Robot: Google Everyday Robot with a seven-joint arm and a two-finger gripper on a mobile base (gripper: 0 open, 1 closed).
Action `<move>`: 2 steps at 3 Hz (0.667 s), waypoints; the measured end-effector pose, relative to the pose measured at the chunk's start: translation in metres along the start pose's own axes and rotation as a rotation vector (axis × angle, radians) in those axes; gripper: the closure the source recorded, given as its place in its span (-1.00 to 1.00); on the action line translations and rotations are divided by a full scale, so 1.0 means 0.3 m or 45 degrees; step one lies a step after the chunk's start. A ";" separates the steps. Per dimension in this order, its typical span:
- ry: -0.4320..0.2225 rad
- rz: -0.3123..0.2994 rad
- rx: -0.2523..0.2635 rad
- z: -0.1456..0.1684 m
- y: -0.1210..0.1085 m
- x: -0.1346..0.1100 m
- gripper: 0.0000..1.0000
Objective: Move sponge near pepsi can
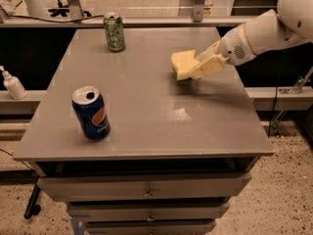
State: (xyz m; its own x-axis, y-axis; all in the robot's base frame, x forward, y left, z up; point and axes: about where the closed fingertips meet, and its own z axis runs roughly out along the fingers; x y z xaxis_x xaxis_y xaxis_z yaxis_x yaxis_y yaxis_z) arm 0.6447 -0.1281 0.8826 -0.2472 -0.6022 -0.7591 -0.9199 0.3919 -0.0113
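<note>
The pale yellow sponge (182, 64) is held just above the grey table (146, 116), right of its middle and toward the far side. My gripper (199, 67) comes in from the right on a white arm and is shut on the sponge's right end. The pepsi can (91, 113), dark blue with a round logo and an open silver top, stands upright near the table's front left corner, far from the sponge.
A green drink can (114, 32) stands upright at the table's far left. A white pump bottle (11, 84) sits on a ledge left of the table. Drawers (146, 192) run below the table top. A rail with posts (146, 19) lies behind the table.
</note>
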 end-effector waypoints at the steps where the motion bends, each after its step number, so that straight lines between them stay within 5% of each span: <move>1: 0.044 -0.049 -0.053 0.018 0.096 0.016 1.00; 2: 0.060 -0.075 -0.112 0.068 0.183 0.030 1.00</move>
State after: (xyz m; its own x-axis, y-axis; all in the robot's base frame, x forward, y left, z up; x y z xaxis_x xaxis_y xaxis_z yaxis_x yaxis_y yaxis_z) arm 0.5981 -0.0979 0.8619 -0.2042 -0.6550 -0.7275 -0.9559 0.2936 0.0039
